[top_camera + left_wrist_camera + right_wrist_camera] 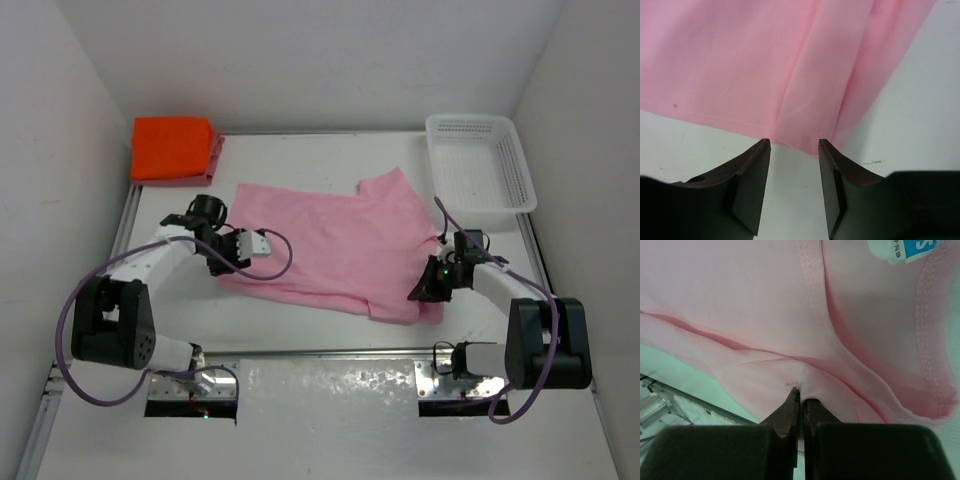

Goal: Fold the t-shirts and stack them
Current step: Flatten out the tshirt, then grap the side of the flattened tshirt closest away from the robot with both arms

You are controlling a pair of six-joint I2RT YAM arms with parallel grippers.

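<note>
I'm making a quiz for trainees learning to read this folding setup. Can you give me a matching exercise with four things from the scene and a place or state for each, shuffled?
Things:
1. orange t-shirt
2. white basket
3. left claw
4. right claw

Places or states:
A. shut on an edge of the light pink t-shirt
B. far right corner of the table
C. folded, at the far left corner
D. open, at the light pink t-shirt's hem

Pairs: 1-C, 2-B, 3-D, 4-A
</note>
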